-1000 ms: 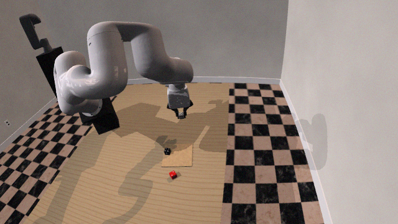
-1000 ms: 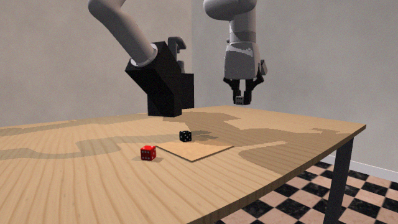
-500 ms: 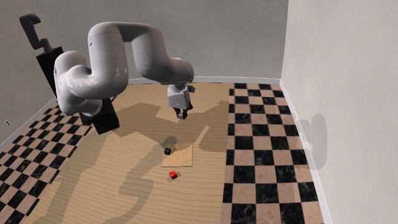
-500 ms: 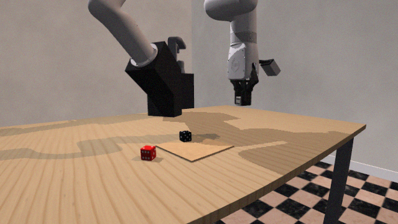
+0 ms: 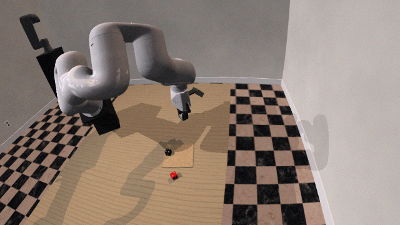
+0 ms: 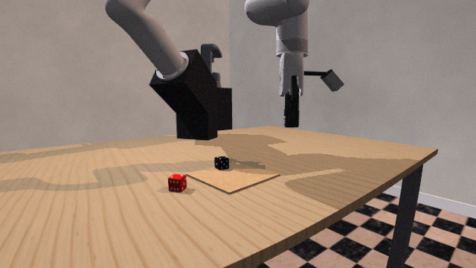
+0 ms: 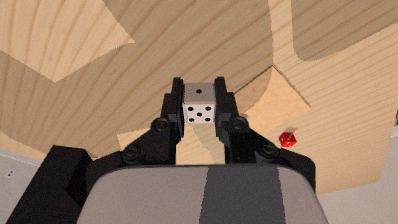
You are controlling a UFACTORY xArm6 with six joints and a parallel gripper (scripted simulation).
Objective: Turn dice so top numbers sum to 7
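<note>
Claw (image 5: 184,115) (image 6: 291,120) (image 7: 199,90) grips white die (image 7: 199,113) by opp. sides, held up over counter (image 5: 200,194) (image 6: 111,223) (image 7: 360,165). Prob. light, stiff, maybe slick; flat-face hold, centred, looks best. Below claw: black die (image 5: 168,152) (image 6: 222,163) by mat's (image 5: 182,159) (image 6: 230,182) (image 7: 280,97) edge, red die (image 5: 174,175) (image 6: 177,183) (image 7: 287,139) off it.

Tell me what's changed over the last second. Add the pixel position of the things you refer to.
The arm's wrist has turned about its upright axis, swinging the jaws around with it; in the exterior view they now show edge-on. The white die (image 7: 199,112) is between them. Nothing visibly let go. The red die (image 5: 174,175) (image 6: 177,183) (image 7: 287,139), black die (image 5: 168,152) (image 6: 222,163) and mat (image 5: 184,159) (image 6: 230,182) (image 7: 285,100) stayed put.
</note>
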